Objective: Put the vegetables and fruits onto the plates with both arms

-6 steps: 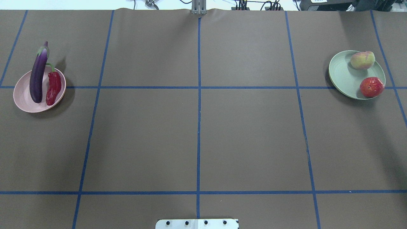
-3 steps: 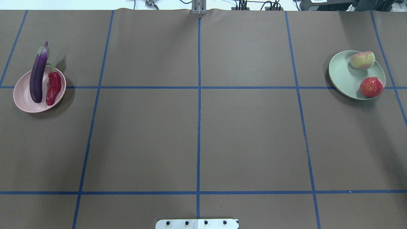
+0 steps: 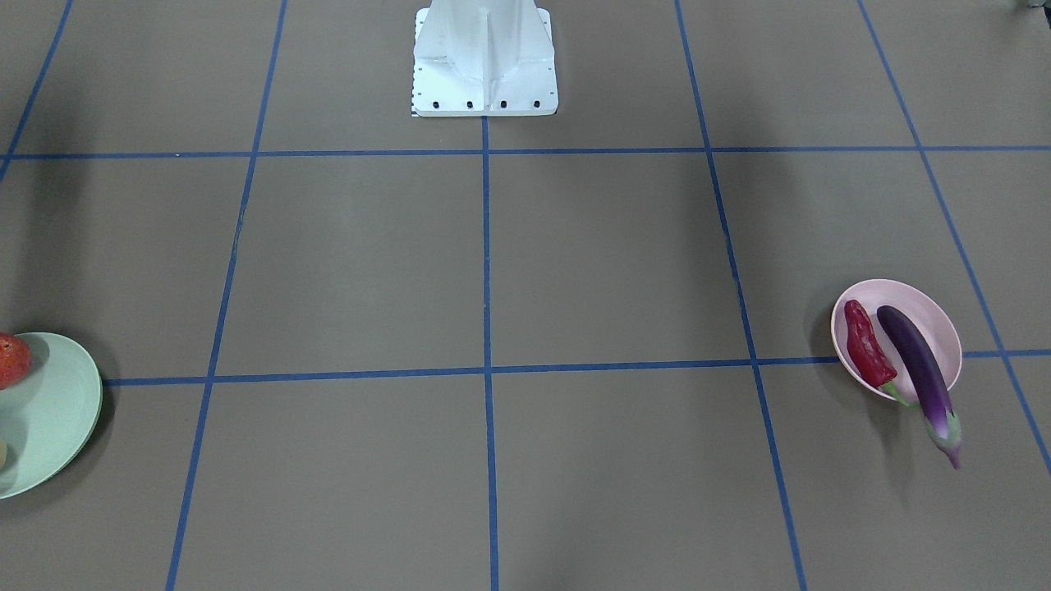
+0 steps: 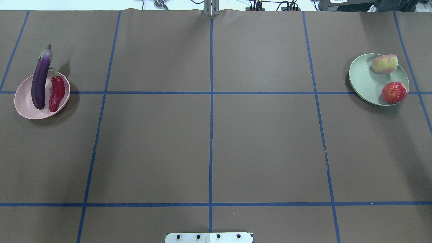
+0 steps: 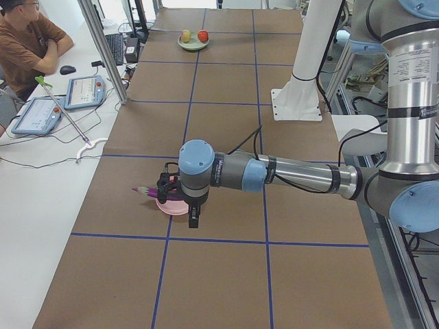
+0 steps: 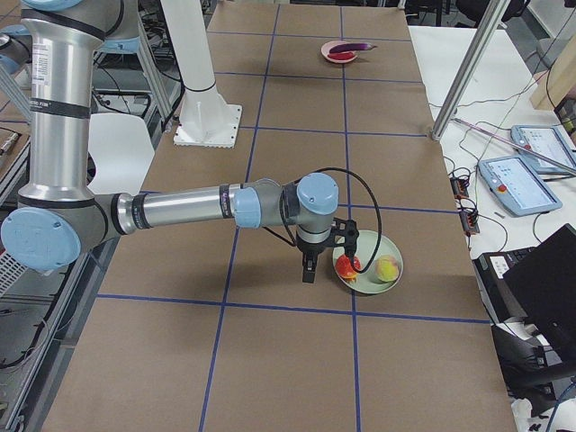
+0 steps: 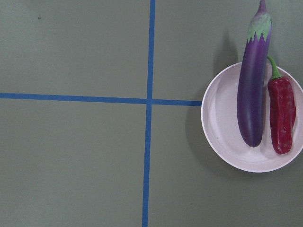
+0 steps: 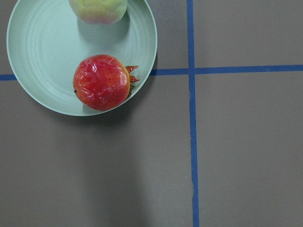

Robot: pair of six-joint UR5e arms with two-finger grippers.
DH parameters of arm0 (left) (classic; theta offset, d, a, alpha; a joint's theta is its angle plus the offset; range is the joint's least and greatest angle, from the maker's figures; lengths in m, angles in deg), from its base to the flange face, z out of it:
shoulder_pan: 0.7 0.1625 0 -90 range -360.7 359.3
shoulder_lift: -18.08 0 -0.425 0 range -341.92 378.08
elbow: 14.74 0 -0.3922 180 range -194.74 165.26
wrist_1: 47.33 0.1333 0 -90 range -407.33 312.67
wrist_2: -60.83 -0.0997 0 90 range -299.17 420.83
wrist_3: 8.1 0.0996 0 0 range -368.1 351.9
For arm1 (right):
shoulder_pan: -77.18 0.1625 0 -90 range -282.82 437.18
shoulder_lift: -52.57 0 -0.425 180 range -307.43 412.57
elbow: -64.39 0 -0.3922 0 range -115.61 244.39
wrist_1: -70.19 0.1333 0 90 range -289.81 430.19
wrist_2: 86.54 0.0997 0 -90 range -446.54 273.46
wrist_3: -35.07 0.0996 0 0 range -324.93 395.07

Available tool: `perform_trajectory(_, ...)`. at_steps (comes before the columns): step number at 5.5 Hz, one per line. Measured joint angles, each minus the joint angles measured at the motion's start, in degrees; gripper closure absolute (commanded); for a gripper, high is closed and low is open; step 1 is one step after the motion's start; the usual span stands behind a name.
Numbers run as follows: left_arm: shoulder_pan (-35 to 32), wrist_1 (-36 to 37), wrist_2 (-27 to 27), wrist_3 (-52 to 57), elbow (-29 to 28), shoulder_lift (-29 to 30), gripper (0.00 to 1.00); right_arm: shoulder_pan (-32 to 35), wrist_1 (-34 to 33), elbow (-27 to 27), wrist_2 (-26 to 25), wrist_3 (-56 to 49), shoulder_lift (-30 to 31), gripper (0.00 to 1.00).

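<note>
The pale pink plate (image 4: 23, 101) sits at the table's far left. On it the purple eggplant (image 4: 39, 82) and the red chili pepper (image 4: 56, 91) lie side by side with a narrow gap between them. The eggplant's capped end reaches out over the rim on the side away from the robot, and the pepper's green stem pokes past the rim too. The pale green plate (image 4: 364, 81) sits well apart at the far right. It carries the peach-like fruit (image 4: 384, 64) against its far edge and the pomegranate (image 4: 394, 92) on its near right edge, bulging slightly over the rim. The two fruits do not touch. In the left-end view the left arm (image 5: 295, 175) stretches low over the brown table and the left gripper (image 5: 194, 218) hangs near the pink plate. In the right-end view the right gripper (image 6: 309, 270) hangs just beside the green plate. Both grippers' jaws are spread wide open, and neither gripper visibly holds anything.
</note>
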Motion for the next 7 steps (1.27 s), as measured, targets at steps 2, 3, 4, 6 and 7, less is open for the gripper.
perform_trajectory(2, 0.0, 0.0, 0.0, 0.0, 0.3, -0.5, 0.0, 0.0, 0.0, 0.0, 0.3, 0.2, 0.1, 0.0)
perform_trajectory(3, 0.0, 0.0, 0.0, 0.0, 0.9, -1.3, 0.0, 0.0, 0.0, 0.0, 0.3, 0.3, 0.0, 0.0)
perform_trajectory(4, 0.0, 0.0, 0.0, 0.0, 1.8, -2.1, 0.0, 0.0, 0.0, 0.1, 0.3, 0.4, 0.0, 0.0)
perform_trajectory(6, -0.1, 0.0, -0.3, 0.0, 2.9, -2.4, 0.0, 0.0, 0.1, 0.3, 0.4, 0.4, -0.1, 0.0)
perform_trajectory(7, -0.1, 0.0, -0.3, 0.0, 3.6, -2.4, 0.0, 0.0, 0.1, 0.3, 0.5, 0.4, -0.1, 0.0)
